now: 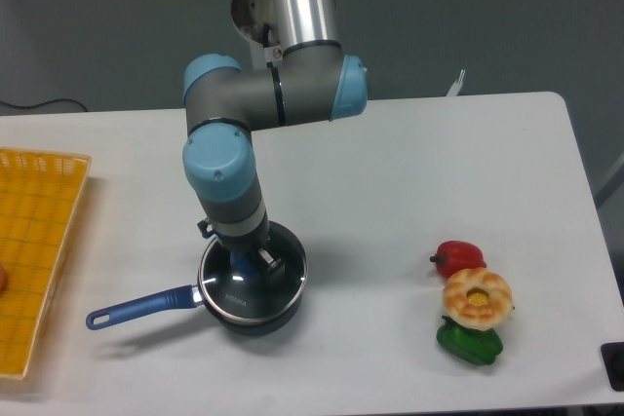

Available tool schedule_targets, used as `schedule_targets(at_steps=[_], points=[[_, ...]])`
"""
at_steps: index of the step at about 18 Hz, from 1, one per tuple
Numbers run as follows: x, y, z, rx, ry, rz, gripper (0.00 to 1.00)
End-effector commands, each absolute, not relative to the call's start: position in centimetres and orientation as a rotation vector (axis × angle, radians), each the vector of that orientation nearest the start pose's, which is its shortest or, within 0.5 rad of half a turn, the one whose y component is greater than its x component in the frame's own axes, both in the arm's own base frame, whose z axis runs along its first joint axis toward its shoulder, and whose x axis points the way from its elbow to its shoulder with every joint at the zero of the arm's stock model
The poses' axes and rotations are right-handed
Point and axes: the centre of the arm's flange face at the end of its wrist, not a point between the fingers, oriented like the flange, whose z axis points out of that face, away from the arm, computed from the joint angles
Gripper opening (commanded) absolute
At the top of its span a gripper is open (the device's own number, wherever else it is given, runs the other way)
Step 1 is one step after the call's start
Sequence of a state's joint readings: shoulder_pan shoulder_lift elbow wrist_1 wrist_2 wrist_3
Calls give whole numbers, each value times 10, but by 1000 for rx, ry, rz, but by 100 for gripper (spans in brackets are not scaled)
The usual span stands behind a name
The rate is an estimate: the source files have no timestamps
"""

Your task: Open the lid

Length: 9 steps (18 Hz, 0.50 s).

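The dark blue saucepan (265,325) stands on the white table, its long handle (136,307) pointing left. Just coming off it is the lid (237,295), clear glass with a silver rim. My gripper (255,262) comes straight down onto the lid's middle, its fingers closed around the knob, which they almost hide. The lid's rim looks slightly off the pan's rim toward the right; how high it sits I cannot tell.
A yellow mesh basket (34,241) lies at the table's left edge. At the front right sit a red pepper (458,256), a round flower-shaped bun (477,297) and a green pepper (468,342). A dark object (614,362) shows at the bottom right corner.
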<state>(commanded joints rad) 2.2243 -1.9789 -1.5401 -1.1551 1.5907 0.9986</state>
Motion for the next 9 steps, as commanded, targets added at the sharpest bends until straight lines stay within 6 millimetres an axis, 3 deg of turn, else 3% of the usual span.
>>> schedule_targets(at_steps=[9], points=[[-292,577,322,-3079,507,81,64]])
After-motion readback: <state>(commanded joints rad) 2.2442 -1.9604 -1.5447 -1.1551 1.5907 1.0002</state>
